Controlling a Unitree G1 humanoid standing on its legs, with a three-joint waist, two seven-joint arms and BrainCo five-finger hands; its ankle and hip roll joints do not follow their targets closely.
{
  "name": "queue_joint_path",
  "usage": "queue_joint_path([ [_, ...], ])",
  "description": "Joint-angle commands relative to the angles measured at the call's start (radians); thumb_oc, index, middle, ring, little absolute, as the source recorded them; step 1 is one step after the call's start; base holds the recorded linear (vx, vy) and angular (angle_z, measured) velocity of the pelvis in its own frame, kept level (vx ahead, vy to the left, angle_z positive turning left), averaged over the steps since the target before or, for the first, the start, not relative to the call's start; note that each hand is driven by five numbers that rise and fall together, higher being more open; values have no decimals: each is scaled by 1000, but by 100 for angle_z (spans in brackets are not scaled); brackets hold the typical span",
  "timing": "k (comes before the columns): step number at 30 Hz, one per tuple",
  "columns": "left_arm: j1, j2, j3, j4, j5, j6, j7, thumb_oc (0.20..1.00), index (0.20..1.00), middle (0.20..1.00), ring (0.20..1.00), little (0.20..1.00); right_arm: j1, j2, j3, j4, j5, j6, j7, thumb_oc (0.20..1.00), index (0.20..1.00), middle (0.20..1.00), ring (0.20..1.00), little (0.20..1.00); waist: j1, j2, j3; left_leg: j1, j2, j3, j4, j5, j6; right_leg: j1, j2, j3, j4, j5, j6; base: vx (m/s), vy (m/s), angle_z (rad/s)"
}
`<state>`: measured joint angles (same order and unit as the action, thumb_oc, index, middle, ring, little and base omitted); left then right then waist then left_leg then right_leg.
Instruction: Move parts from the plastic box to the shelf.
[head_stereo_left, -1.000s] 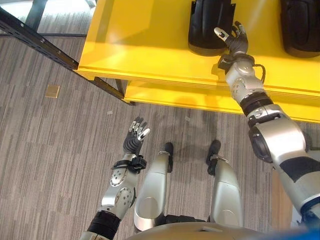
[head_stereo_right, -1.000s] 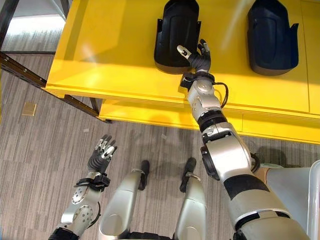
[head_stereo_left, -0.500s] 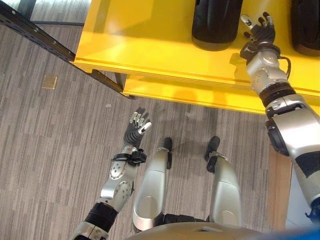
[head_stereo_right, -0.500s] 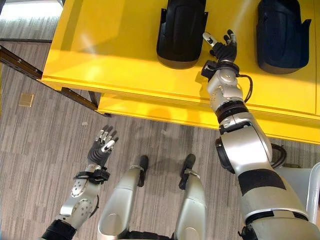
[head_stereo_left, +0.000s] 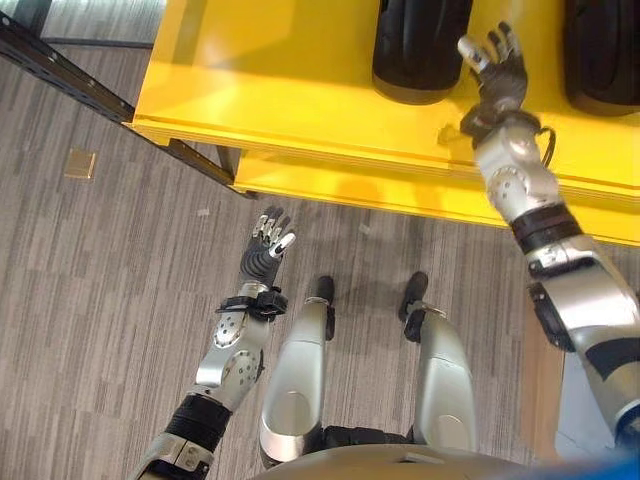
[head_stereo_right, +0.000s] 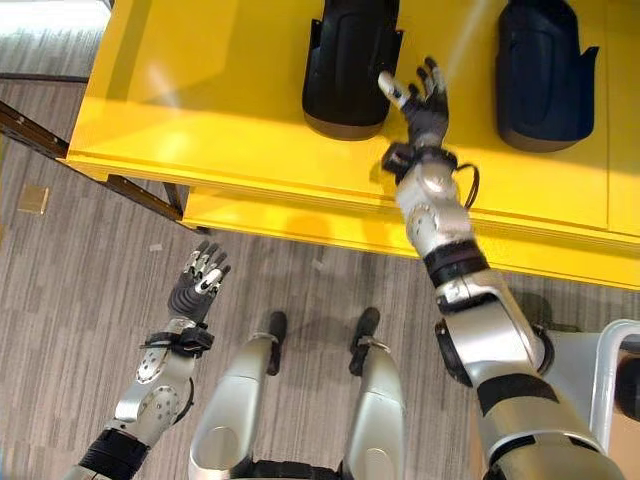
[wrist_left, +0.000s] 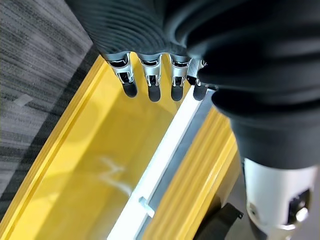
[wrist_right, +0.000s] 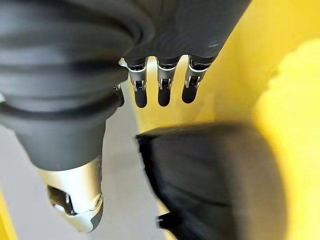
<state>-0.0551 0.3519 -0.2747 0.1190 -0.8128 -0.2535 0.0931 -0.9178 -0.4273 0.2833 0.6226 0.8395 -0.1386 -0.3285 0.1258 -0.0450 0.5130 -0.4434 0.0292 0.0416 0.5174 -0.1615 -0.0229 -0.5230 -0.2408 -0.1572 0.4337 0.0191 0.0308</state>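
Two black moulded parts lie on the yellow shelf (head_stereo_left: 290, 90): one (head_stereo_right: 350, 60) at the middle, the other (head_stereo_right: 545, 75) to its right. My right hand (head_stereo_right: 425, 105) is over the shelf between them, close beside the middle part's lower right corner. It is open with fingers spread and holds nothing. In the right wrist view its straight fingers (wrist_right: 162, 87) point past the black part (wrist_right: 215, 180). My left hand (head_stereo_left: 265, 250) hangs open and empty over the floor, below the shelf's front edge. A pale plastic box rim (head_stereo_right: 610, 370) shows at the lower right.
A dark metal beam (head_stereo_left: 60, 70) runs diagonally across the floor to the left of the shelf. A small tan square (head_stereo_left: 80, 163) lies on the grey striped floor. A lower yellow shelf level (wrist_left: 90, 175) shows past my left hand's fingers (wrist_left: 150, 90).
My right hand came off the middle part's corner, swung right, and now stands open just beside that part. The whole view has shifted a little. My left hand has barely moved.
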Motion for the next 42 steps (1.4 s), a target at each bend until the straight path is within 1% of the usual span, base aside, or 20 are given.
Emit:
queue_joint_path([
  [1,49,19,13,-125,16,-27,0,1000,1000,1000,1000,1000,-17,-39,-36,-82,-43,-59,8,1000,1000,1000,1000,1000,19,15,-13,89,82,-59,-79,-52,-109,63,-82,34,11,4,80,105,21,-1],
  [2,62,1,21,-121,27,-21,-4,1000,1000,1000,1000,1000,155,-6,-57,-202,-53,-61,38,1000,1000,1000,1000,1000,9,4,-37,148,77,-58,-140,-35,-109,135,-85,23,-56,24,83,87,21,3],
  [6,70,-7,26,-118,36,-19,-3,1000,1000,1000,1000,1000,261,14,-61,-275,-73,-60,54,1000,1000,1000,1000,1000,-3,-5,-63,181,69,-55,-191,-13,-108,175,-89,9,-110,43,86,66,31,5],
  [10,105,-28,55,-108,61,-12,-11,1000,1000,1000,1000,1000,497,81,-62,-395,-91,-53,114,1000,1000,1000,1000,1000,-27,-19,-134,275,60,-44,-316,25,-100,269,-88,-16,-237,84,97,79,52,4],
  [13,114,-30,66,-105,74,-8,-16,1000,1000,1000,1000,1000,555,92,-52,-428,-95,-44,137,1000,1000,1000,1000,1000,-31,-26,-153,308,52,-42,-346,32,-96,305,-88,-23,-278,102,104,31,37,-3],
  [15,116,-41,81,-96,91,-6,-22,1000,1000,1000,1000,1000,625,109,-49,-461,-97,-39,160,1000,1000,1000,1000,1000,-37,-37,-175,326,36,-41,-330,19,-89,339,-99,-33,-296,114,112,35,103,1],
  [20,126,-54,104,-92,118,-3,-29,1000,1000,1000,1000,1000,724,148,-37,-494,-90,-28,194,1000,1000,1000,1000,1000,-40,-54,-194,344,-5,-23,-226,-64,-58,388,-143,-16,-300,129,128,35,160,5],
  [21,112,-48,105,-65,141,2,-30,1000,1000,1000,1000,1000,778,152,-34,-509,-93,-18,215,1000,1000,1000,1000,1000,-61,-62,-211,354,-47,-8,-209,-86,-32,391,-168,16,-317,203,149,11,425,4],
  [22,90,-28,101,-41,164,4,-39,1000,1000,1000,1000,1000,823,164,-38,-510,-77,-8,241,1000,1000,1000,1000,1000,-88,-65,-223,364,-78,12,-236,-81,-14,372,-190,42,-346,313,168,-6,375,0],
  [23,90,-28,101,-40,164,4,-39,1000,1000,1000,1000,1000,823,164,-38,-510,-77,-8,241,1000,1000,1000,1000,1000,-87,-66,-224,364,-79,13,-238,-80,-13,372,-190,43,-347,314,168,-122,293,-17],
  [24,64,-6,104,-22,188,4,-35,1000,1000,1000,1000,1000,798,173,-18,-492,-82,-5,245,1000,1000,1000,1000,1000,-87,-53,-215,367,-69,55,-256,-68,-6,337,-195,-21,-344,350,181,-111,136,-35],
  [25,64,-6,104,-22,188,4,-35,1000,1000,1000,1000,1000,798,173,-18,-491,-82,-5,245,1000,1000,1000,1000,1000,-89,-56,-217,364,-72,55,-258,-65,-5,334,-198,-21,-344,351,182,-216,309,-67],
  [26,66,0,124,-28,187,1,-31,1000,1000,1000,1000,1000,785,178,1,-477,-75,1,256,1000,1000,1000,1000,1000,-80,-25,-210,383,-41,102,-307,-39,3,332,-195,-133,-274,279,178,-170,259,-99],
  [27,71,2,137,-29,184,1,-28,1000,1000,1000,1000,1000,778,178,12,-476,-75,2,255,1000,1000,1000,1000,1000,-72,-17,-211,388,-27,133,-325,-23,11,342,-196,-183,-224,239,172,-211,296,-112],
  [29,85,-1,157,-33,174,-1,-32,1000,1000,1000,1000,1000,774,178,29,-473,-67,7,270,1000,1000,1000,1000,1000,-68,-9,-225,405,-3,157,-379,5,23,359,-133,-148,-133,143,141,-107,121,-123],
  [31,103,-2,174,-45,168,1,-32,1000,1000,1000,1000,1000,757,171,41,-470,-79,10,275,1000,1000,1000,1000,1000,-56,-10,-237,420,10,190,-398,18,24,365,-75,-119,-88,92,131,-28,12,-113],
  [34,131,-14,190,-67,161,1,-32,1000,1000,1000,1000,1000,743,180,49,-467,-61,4,281,1000,1000,1000,1000,1000,-27,-25,-244,428,36,238,-387,22,9,418,-86,-156,-171,93,128,-11,-150,-99],
  [36,152,-29,196,-67,162,3,-47,1000,1000,1000,1000,1000,770,179,47,-475,-58,10,291,1000,1000,1000,1000,1000,-21,-43,-257,432,51,252,-375,22,-11,465,-60,-166,-298,74,122,80,-218,-65],
  [40,217,-67,188,-51,164,29,-88,1000,1000,1000,1000,1000,864,137,15,-515,-29,15,320,1000,1000,1000,1000,1000,-53,-29,-285,455,114,272,-388,66,-69,536,24,-168,-423,49,107,164,-329,-22],
  [42,224,-75,184,-50,165,31,-94,1000,1000,1000,1000,1000,889,123,-2,-534,-27,14,329,1000,1000,1000,1000,1000,-62,-27,-281,448,120,284,-386,92,-73,535,28,-181,-427,49,91,13,-193,-32],
])
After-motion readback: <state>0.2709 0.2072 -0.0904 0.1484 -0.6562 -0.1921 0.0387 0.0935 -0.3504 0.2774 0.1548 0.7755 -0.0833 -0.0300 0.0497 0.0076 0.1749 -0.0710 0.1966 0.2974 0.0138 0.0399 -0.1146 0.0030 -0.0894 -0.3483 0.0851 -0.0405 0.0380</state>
